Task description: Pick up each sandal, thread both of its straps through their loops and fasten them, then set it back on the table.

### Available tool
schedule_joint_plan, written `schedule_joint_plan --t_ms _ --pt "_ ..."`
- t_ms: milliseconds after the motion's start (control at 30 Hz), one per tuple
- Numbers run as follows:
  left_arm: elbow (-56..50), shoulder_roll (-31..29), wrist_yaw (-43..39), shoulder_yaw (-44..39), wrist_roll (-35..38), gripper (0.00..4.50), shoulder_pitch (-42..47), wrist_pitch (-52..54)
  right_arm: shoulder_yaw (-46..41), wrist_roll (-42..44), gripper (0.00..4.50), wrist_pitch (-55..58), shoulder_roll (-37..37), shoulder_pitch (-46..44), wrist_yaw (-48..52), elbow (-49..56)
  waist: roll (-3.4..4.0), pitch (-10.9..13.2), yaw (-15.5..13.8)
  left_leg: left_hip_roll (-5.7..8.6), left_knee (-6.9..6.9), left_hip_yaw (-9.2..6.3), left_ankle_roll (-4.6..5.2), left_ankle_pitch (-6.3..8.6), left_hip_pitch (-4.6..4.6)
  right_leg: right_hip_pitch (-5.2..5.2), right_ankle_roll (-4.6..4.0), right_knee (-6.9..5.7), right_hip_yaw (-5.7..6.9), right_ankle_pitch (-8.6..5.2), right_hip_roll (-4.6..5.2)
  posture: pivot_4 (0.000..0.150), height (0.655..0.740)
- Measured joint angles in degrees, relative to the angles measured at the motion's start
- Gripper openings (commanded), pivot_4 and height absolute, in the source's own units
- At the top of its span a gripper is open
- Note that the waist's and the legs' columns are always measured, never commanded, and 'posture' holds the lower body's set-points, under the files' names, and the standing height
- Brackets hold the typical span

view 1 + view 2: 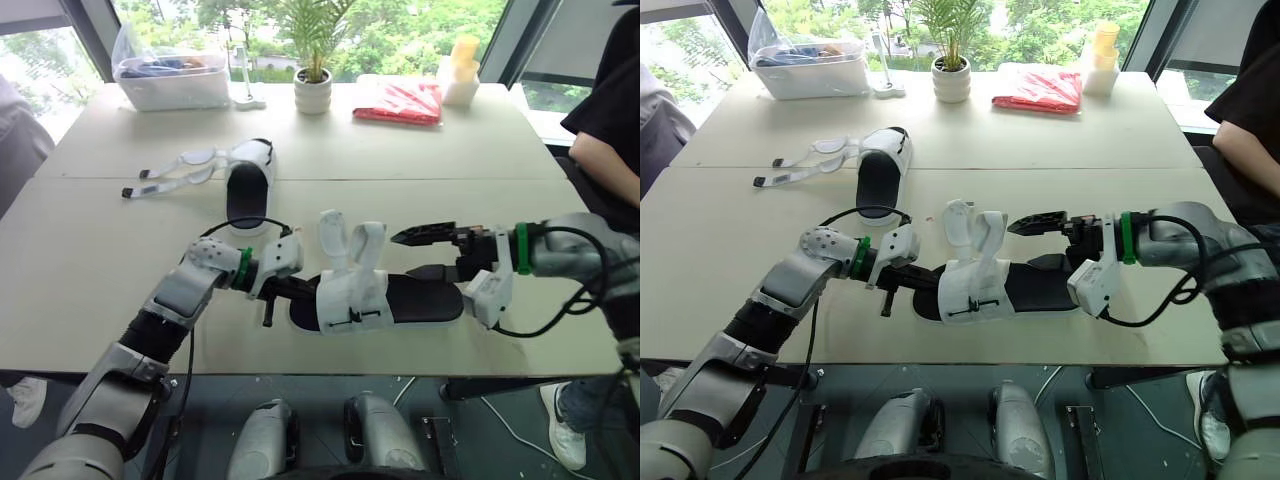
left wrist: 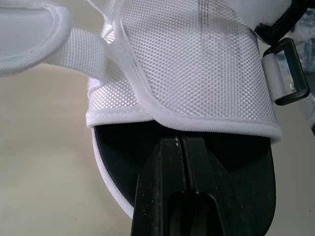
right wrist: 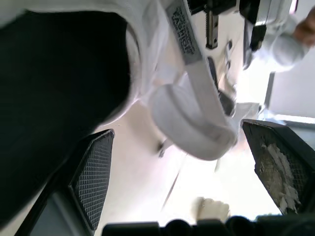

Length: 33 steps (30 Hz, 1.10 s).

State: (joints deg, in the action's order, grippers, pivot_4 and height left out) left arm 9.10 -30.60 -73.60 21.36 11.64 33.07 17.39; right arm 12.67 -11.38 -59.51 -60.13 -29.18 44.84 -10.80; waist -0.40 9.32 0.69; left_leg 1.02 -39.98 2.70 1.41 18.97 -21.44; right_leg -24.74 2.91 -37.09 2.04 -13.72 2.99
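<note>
left gripper (image 1: 298,290) pinched shut at near sandal (image 1: 350,296) toe | right gripper (image 1: 426,254) wide at heel | second sandal (image 1: 247,182) beyond

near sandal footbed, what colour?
Black footbed with a white edge; shows best in the left wrist view.

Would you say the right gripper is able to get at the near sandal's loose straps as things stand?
Probably yes: the right gripper is open right beside the upright straps, with nothing between them.
</note>
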Motion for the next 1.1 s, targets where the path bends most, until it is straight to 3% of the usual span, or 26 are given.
schedule_joint_plan --t_ms 100,133,167,267,367,467,600,700,833,933,1100 --pt "0.6 0.7 0.0 0.3 -0.3 0.0 0.5 -0.2 -4.2 13.4 4.45 19.0 -3.3 9.7 0.8 14.2 0.0 0.0 -0.5 -0.05 0.0 -0.04 -0.01 0.0 -0.03 0.0 0.0 -0.01 0.02 0.0 0.0 0.15 0.7241" --pt "1.0 1.3 -0.1 0.4 -0.4 0.0 0.7 -0.4 -5.9 23.6 4.45 29.4 -6.1 15.6 -0.7 20.9 0.02 0.0 -1.0 -0.05 0.01 -0.05 0.0 0.0 -0.04 -0.01 0.0 -0.01 0.02 0.0 0.01 0.15 0.7241" --pt "1.4 1.4 -0.2 0.3 -0.4 0.0 0.8 -0.5 -7.2 39.1 4.45 42.5 -10.8 22.7 -5.2 28.8 0.09 0.1 -1.4 -0.1 0.02 -0.06 0.02 0.02 -0.08 -0.01 0.01 0.03 0.06 0.0 0.03 0.15 0.7241" --pt "2.2 1.5 -0.6 0.1 -0.6 0.0 1.2 -0.8 -11.1 78.8 4.45 70.1 -21.1 30.7 -18.0 43.6 0.06 0.1 -1.2 -0.17 0.02 -0.05 0.01 0.02 -0.02 0.11 -0.16 0.17 0.13 -0.1 0.05 0.15 0.7241" --pt "2.8 2.2 -0.6 0.2 -1.0 0.0 1.4 -1.2 -10.6 103.7 4.45 82.8 -23.8 29.1 -27.8 49.1 0.03 0.1 -1.4 -0.24 0.02 0.0 -0.01 0.01 -0.05 0.14 -0.18 0.27 0.25 -0.12 0.12 0.15 0.7241" --pt "3.3 2.7 -0.8 0.2 -1.0 0.0 1.5 -1.7 -7.4 117.5 4.45 89.9 -20.6 22.2 -37.5 48.9 0.0 0.1 -1.4 -0.37 0.02 0.07 -0.01 0.01 -0.18 0.2 -0.17 0.6 0.44 -0.11 0.16 0.15 0.7241" --pt "3.4 3.2 -1.3 0.2 -1.0 0.0 1.6 -2.0 -4.9 122.7 4.45 95.5 -14.8 17.1 -45.3 46.3 -0.02 0.1 -1.4 -0.4 -0.02 0.06 0.07 0.05 -0.61 0.04 -0.12 0.9 0.63 -0.07 0.19 0.15 0.7241" --pt "3.6 3.3 -1.4 0.1 -1.0 0.0 1.6 -2.1 -2.2 123.1 4.45 100.0 -2.7 11.2 -50.8 37.8 -0.12 0.0 -1.4 -0.4 -0.07 0.05 0.09 0.05 -0.7 0.04 0.01 0.99 0.66 0.02 0.21 0.15 0.7241" --pt "3.2 3.5 -1.3 0.1 -1.0 0.0 1.5 -2.1 -0.2 123.1 4.45 105.7 5.2 8.9 -55.9 31.5 -0.02 0.0 -1.5 -0.44 -0.05 0.05 0.18 0.06 -0.95 -0.15 0.06 0.95 0.89 0.05 0.34 0.15 0.7241" --pt "3.2 3.4 -1.2 0.0 -1.0 0.0 1.5 -1.9 -0.3 123.1 3.56 108.7 7.7 6.5 -58.5 29.8 -0.02 0.0 -1.4 -0.45 -0.05 0.03 0.19 0.06 -0.95 -0.13 0.1 0.95 0.95 0.07 0.34 0.15 0.7241" --pt "2.6 3.3 -1.1 0.0 -1.0 0.0 1.3 -1.4 0.1 122.7 0.99 112.3 9.5 5.4 -61.4 26.9 -0.02 0.0 -1.4 -0.45 -0.05 0.02 0.2 0.06 -0.95 -0.13 0.08 0.96 0.96 0.06 0.36 0.15 0.7241"
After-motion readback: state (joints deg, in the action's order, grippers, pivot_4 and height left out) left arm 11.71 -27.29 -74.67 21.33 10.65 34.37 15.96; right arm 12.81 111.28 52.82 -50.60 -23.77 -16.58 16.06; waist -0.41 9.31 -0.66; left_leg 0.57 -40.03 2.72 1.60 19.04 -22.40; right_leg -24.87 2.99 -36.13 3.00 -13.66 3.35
